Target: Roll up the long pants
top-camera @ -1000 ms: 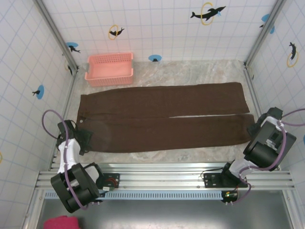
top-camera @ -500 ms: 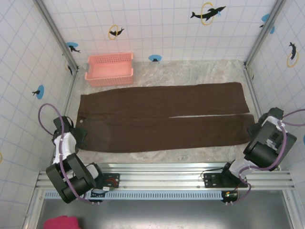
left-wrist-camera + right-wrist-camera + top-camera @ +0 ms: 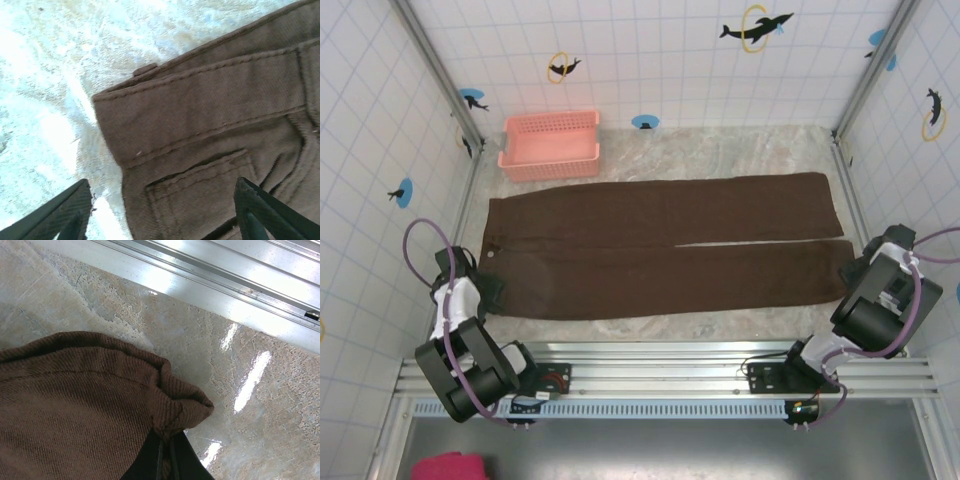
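**Left arm re-posed at waist, right clamped on hem, no roll yet**

Over the last second your left arm pulled its elbow back and outboard. The left gripper [image 3: 483, 290] slid slightly toward the wall and ended at the near waist corner. The right arm hasn't budged.

The long pants [image 3: 665, 245] lie flat across the table [image 3: 720, 150], waist left and hems right, just in front of the pink basket [image 3: 550, 145].

In the left wrist view the jaws are spread wide, straddling the back pocket [image 3: 195, 190] below the waistband [image 3: 210, 95] with nothing pinched.

The right gripper [image 3: 165, 460] is squeezed onto the near leg's hem corner, fabric bunched at the tips.

My read: both ends are staged (which end you roll from, can't tell). The left needs a grip first.
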